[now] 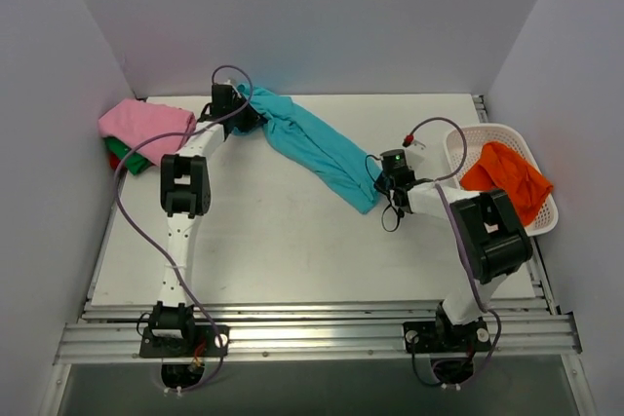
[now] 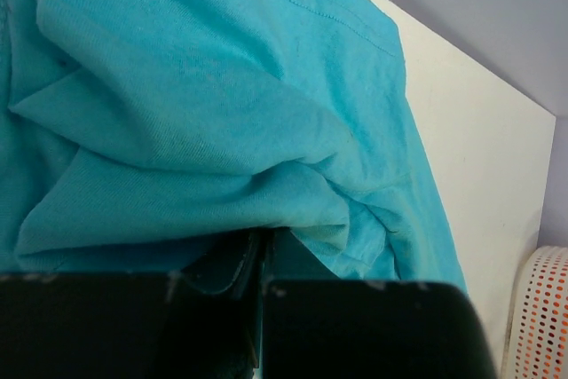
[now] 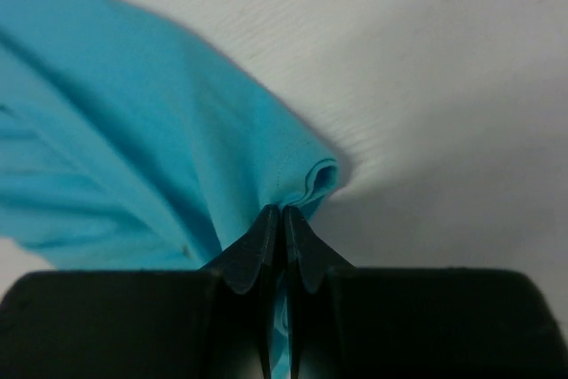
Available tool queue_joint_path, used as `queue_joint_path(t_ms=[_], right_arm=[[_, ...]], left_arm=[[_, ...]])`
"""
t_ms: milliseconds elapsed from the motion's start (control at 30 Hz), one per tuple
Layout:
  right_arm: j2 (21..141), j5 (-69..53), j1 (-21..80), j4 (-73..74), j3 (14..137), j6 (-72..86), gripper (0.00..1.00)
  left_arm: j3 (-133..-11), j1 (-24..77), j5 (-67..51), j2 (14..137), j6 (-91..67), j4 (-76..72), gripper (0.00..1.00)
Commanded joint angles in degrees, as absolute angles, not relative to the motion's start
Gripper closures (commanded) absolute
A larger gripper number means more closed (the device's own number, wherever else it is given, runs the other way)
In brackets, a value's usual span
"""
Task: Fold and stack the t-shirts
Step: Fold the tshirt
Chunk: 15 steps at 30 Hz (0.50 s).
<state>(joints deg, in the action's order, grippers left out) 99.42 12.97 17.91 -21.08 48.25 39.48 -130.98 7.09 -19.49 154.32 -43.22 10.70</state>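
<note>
A teal t-shirt (image 1: 310, 144) stretches in a rumpled band from the table's far left toward the right middle. My left gripper (image 1: 246, 116) is shut on its far-left end; the left wrist view shows teal cloth (image 2: 204, 113) bunched over the closed jaws of the left gripper (image 2: 263, 239). My right gripper (image 1: 379, 192) is shut on the shirt's near-right corner, with a hemmed fold (image 3: 311, 179) pinched at the right gripper's tips (image 3: 283, 212). A pink t-shirt (image 1: 144, 126) lies on green (image 1: 119, 148) and red (image 1: 134, 165) ones at the far left. An orange t-shirt (image 1: 505, 178) sits in the basket.
A white lattice basket (image 1: 458, 148) stands at the table's right edge, its wall also showing in the left wrist view (image 2: 541, 317). White walls close in the table on three sides. A metal rail (image 1: 312, 333) runs along the near edge.
</note>
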Motion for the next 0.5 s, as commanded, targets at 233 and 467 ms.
queue_joint_path(t_ms=[233, 467], right_arm=[[86.4, 25.91, 41.56, -12.14, 42.8, 47.81, 1.0], [84.02, 31.02, 55.79, -7.31, 43.15, 52.82, 1.0]], left_arm=[[-146.68, 6.68, -31.27, 163.83, -34.64, 21.0, 0.85], [-145.12, 6.86, -32.27, 159.62, -26.64, 30.21, 0.11]])
